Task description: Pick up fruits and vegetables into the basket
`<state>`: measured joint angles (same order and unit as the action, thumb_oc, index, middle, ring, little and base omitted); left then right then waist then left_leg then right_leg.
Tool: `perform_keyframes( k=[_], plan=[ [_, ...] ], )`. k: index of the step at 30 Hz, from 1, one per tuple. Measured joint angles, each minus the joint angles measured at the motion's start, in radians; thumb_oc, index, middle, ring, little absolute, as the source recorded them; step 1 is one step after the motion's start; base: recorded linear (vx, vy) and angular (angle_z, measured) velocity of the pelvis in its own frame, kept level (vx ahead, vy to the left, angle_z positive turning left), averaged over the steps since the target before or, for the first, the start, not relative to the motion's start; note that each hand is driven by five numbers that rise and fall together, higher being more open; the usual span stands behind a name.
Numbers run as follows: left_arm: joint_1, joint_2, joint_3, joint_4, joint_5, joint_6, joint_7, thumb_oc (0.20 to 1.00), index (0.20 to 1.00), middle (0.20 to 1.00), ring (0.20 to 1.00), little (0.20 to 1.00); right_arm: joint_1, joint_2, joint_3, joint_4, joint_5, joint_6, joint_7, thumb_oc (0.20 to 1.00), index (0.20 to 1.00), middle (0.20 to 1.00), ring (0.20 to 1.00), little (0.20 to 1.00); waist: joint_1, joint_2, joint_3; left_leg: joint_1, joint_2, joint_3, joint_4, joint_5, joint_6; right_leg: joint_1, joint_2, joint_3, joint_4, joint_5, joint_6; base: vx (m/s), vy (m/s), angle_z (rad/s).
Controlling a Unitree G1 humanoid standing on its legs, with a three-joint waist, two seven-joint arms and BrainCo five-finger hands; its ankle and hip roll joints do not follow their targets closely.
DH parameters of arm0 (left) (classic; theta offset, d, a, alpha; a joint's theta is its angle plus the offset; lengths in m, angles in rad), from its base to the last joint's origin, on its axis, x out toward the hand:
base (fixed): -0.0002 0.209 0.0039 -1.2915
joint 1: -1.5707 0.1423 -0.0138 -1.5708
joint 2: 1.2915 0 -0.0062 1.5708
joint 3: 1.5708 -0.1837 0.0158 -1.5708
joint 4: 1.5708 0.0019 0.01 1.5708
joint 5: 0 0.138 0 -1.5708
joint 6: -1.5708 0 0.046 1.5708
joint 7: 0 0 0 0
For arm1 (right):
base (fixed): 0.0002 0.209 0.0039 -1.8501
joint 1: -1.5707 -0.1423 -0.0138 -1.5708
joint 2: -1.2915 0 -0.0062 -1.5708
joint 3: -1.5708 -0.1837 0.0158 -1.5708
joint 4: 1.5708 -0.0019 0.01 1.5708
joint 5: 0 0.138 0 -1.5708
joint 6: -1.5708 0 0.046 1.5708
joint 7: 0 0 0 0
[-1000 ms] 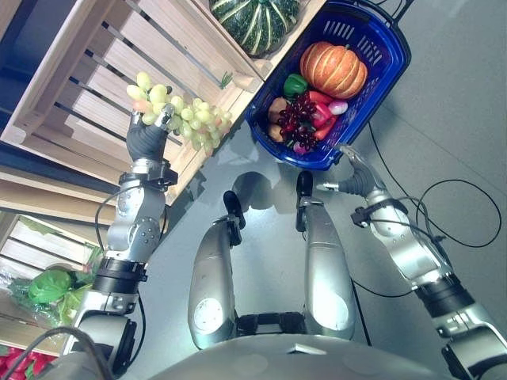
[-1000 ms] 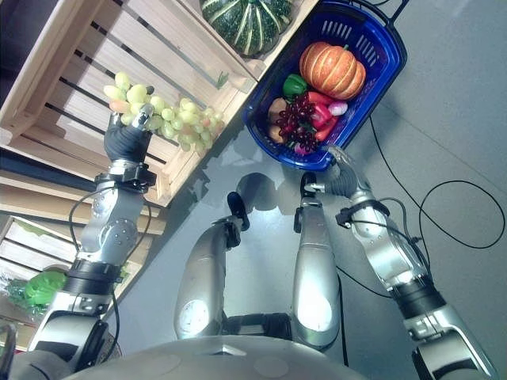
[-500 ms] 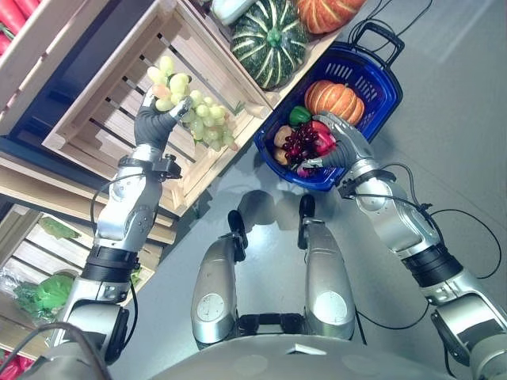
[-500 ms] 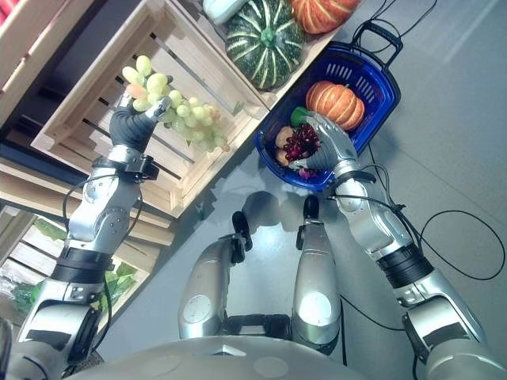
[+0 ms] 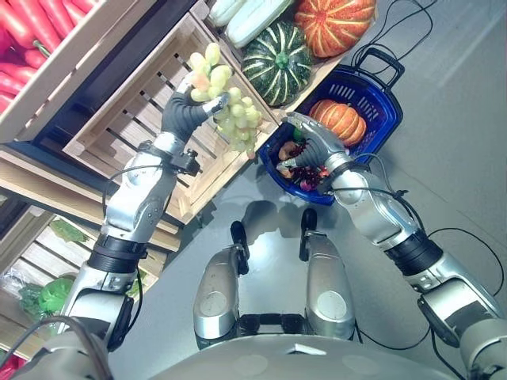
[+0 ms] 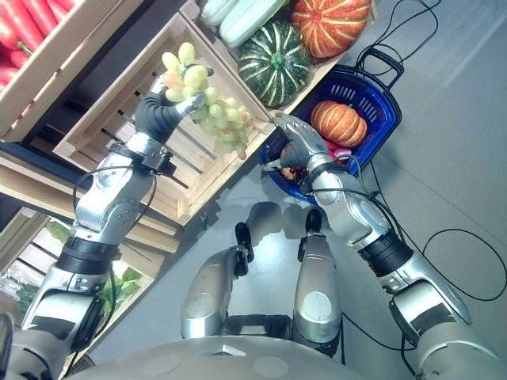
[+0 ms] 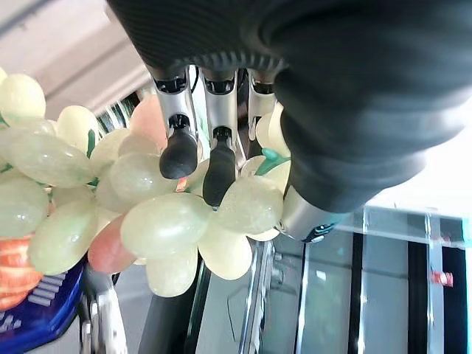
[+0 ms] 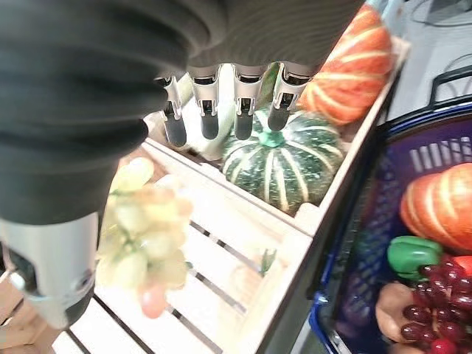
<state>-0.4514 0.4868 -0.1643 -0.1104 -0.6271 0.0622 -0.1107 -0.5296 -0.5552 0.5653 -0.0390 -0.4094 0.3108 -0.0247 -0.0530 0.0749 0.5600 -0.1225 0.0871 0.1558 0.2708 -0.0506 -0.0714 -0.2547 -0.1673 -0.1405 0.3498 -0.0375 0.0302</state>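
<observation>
Our left hand [image 5: 184, 115] has its fingers curled round the grapes [image 5: 226, 107], held in the air over the empty slatted crate [image 5: 142, 119]. Our right hand [image 5: 310, 145] hangs just beside the bunch, fingers straight and holding nothing, over the near rim of the basket [image 5: 380, 95]. In the basket beyond it we see a pumpkin [image 5: 342, 120], dark grapes [image 8: 446, 313] and a green pepper [image 8: 413, 256]. A striped squash [image 5: 276, 62] fills the next crate, above the grey floor [image 5: 451, 174].

Grapes held up between crate and basket

The left hand [image 5: 184, 116] holds the bunch of pale green grapes [image 5: 226, 99] before the slatted wooden crate [image 5: 139, 119]; the blue plastic basket [image 5: 372, 87] sits at 3 o'clock of them, the open right hand [image 5: 313, 146] over its near rim, an orange ribbed pumpkin [image 5: 339, 120] inside.
</observation>
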Motion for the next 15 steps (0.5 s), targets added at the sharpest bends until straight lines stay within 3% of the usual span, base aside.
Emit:
perform_keyframes(
  k=[4, 9, 15],
  plan=[
    [-0.005, -0.010, -0.030, -0.002, -0.003, 0.010, -0.006, 0.200, 0.200, 0.200, 0.200, 0.200, 0.000, 0.026, 0.004, 0.004, 0.008, 0.001, -0.014, 1.000, 1.000, 1.000, 1.000, 1.000, 0.000, 0.002, -0.025, 0.024, 0.000, -0.001, -0.024, 0.007, -0.002, 0.018, 0.001, -0.004, -0.010, -0.001, 0.001, 0.04, -0.009, 0.02],
    [-0.003, -0.061, -0.092, 0.000, -0.018, 0.045, -0.007, 0.200, 0.200, 0.200, 0.200, 0.200, 0.008, 0.060, 0.042, 0.060, 0.037, 0.008, -0.057, 1.000, 1.000, 1.000, 1.000, 1.000, 0.004, 0.003, -0.112, 0.025, -0.002, -0.003, -0.047, 0.013, -0.002, 0.017, 0.002, -0.008, -0.023, -0.002, 0.002, 0.01, -0.003, 0.01],
    [0.011, -0.112, -0.142, 0.000, -0.064, 0.045, 0.008, 0.200, 0.200, 0.200, 0.200, 0.200, 0.050, 0.097, 0.047, 0.082, 0.095, 0.016, -0.206, 1.000, 1.000, 1.000, 1.000, 1.000, 0.003, 0.014, -0.174, 0.052, -0.004, -0.001, -0.071, 0.017, -0.002, 0.040, 0.005, -0.009, -0.041, 0.000, 0.004, 0.00, 0.000, 0.00]
  ],
)
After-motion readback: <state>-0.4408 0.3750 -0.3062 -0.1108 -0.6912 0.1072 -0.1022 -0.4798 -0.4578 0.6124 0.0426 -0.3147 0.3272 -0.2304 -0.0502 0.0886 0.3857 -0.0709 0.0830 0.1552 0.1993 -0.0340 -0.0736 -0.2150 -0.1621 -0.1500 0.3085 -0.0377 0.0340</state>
